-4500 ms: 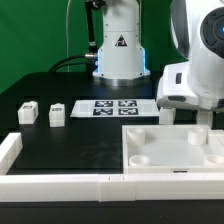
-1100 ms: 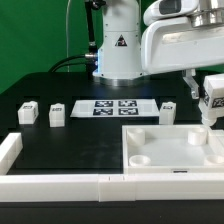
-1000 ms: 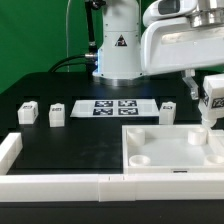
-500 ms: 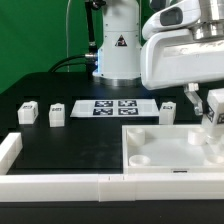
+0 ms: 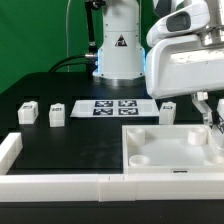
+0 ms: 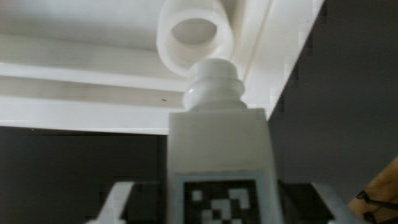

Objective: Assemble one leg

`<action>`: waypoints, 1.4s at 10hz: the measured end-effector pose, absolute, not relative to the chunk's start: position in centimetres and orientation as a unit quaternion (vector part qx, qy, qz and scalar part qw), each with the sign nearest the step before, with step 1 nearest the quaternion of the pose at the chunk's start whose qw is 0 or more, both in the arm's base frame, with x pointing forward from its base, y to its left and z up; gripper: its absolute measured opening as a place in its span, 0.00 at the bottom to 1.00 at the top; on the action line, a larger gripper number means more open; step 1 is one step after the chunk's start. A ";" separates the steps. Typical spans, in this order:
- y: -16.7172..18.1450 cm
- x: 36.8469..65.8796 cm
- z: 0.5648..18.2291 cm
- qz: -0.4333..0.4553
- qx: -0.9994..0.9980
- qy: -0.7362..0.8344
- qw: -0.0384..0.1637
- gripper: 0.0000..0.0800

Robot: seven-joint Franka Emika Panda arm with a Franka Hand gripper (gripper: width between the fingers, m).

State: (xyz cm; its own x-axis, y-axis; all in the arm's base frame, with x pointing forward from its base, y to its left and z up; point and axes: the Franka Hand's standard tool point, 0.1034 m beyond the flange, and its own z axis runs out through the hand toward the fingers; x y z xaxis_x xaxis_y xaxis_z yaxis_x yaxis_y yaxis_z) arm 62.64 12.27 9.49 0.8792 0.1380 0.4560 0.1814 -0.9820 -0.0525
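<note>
- Gripper (image 5: 210,108) is clamped on the leg (image 6: 217,150). In the wrist view, grey fingers (image 6: 118,203) press on both of its sides.
- It hangs at the exterior view's right edge, over the near right corner of the panel (image 5: 175,152). The bulky white arm fills the space above it.
- The panel has a raised rim all round. A spare leg (image 5: 167,112) stands just beside its far edge, near the gripper on the exterior view's left.
- Open black table (image 5: 70,140) lies between the panel, the marker board (image 5: 113,107) and two more legs (image 5: 28,112) well off to the exterior view's left.
- Long white bars (image 5: 60,183) run along the front, close to the panel's near edge.
- The held leg sticks straight out from the fingers. Its tip points toward a round socket (image 6: 192,32) next to the panel's corner rim.
- I cannot tell how much gap is left between tip and socket.
- The leg is a white square block that narrows to a rounded, stepped peg. It carries a black-and-white square marker at the gripped end.
</note>
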 end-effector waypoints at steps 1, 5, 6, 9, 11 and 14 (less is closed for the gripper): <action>12.1 62.5 9.5 -0.237 -0.967 -0.080 0.046 0.36; 11.2 61.2 8.7 -0.273 -0.958 -0.074 0.039 0.36; 10.9 61.3 8.7 -0.290 -0.953 -0.073 0.037 0.36; 11.1 61.1 8.4 -0.288 -0.954 -0.074 0.038 0.36; 11.5 60.8 8.1 -0.286 -0.954 -0.077 0.039 0.36; 11.9 60.4 7.2 -0.283 -0.955 -0.078 0.040 0.36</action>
